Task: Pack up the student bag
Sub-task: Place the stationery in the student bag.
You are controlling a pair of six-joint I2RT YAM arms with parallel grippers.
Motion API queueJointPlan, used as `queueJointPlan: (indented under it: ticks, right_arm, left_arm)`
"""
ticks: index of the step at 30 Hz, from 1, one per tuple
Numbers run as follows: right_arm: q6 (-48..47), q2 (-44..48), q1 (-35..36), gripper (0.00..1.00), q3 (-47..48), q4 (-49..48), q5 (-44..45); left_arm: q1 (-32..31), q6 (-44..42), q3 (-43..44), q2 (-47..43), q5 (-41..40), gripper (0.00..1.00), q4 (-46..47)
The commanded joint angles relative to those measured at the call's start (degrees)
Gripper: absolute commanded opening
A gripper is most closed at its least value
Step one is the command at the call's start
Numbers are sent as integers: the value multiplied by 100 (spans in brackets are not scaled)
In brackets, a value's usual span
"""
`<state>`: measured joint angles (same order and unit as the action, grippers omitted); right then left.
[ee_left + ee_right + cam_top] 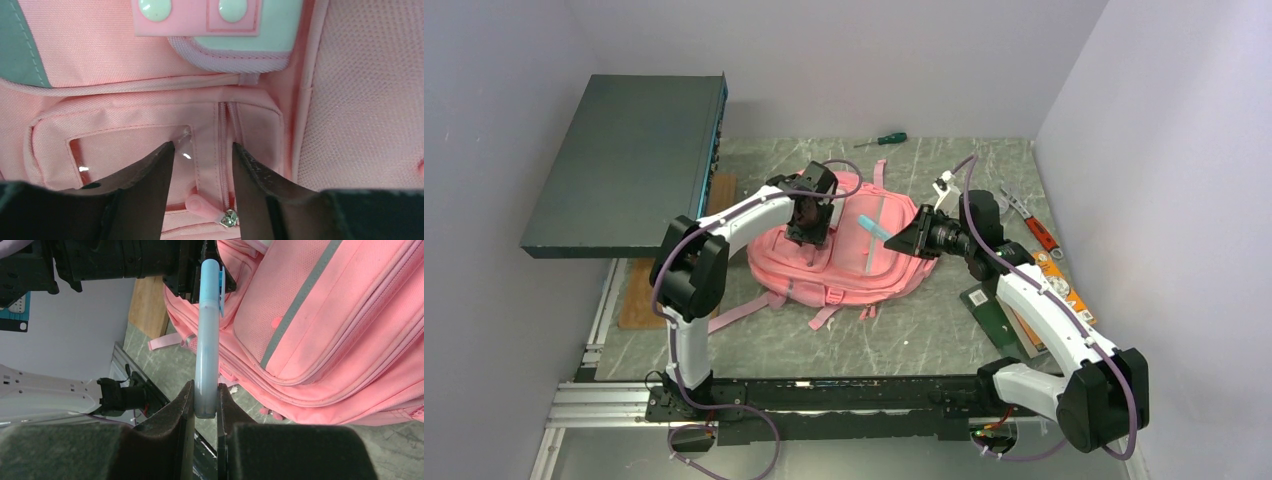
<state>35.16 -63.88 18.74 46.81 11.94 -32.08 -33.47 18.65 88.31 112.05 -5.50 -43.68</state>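
Two tools are seen at one pink student bag (849,265), which is laid flat in the middle of the table (904,340), between the two arms, with its straps spread towards the near edge. The left tool (202,147) is held close over the front of the bag. Its fingers are set apart, about half open, and nothing is gripped between them; only pink fabric and a zipper line are seen in the gap. A small metal zipper pull (229,218) with a pink tab is seen near the base of the fingers. A pale label patch (220,25) is seen further up on the bag.

The right tool (205,400) is closed on one end of a light blue marker (206,340), and the other end is pointed towards the left tool. Whether the bag is touched by the marker cannot be told. A green-handled screwdriver (882,139) is laid at the far edge of the table, well apart from the bag.
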Motion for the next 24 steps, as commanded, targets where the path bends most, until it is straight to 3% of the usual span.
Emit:
queueJointPlan:
  ticks: [1, 3, 5, 11, 16, 22, 24]
  right_arm:
    - [47, 40, 41, 0, 15, -299, -82]
    - [85, 33, 62, 0, 5, -327, -84]
    - [96, 25, 96, 0, 27, -340, -74]
    - [79, -78, 253, 0, 74, -396, -20]
    - [103, -123, 380, 0, 33, -422, 29]
    - [112, -61, 428, 0, 24, -393, 146]
    - [106, -40, 433, 0, 22, -373, 193]
  left_arm:
    - [-28, -51, -240, 19, -324, 46, 16]
    - [-34, -58, -339, -40, -383, 38, 77]
    - [-51, -84, -377, -30, -504, 36, 75]
    - [-193, -134, -385, 119, -405, 49, 123]
    - [-254, -66, -601, 10, -279, 66, 287]
    - [-324, -28, -641, 401, -1185, 57, 186]
    - [-333, 38, -764, 463, -1296, 50, 321]
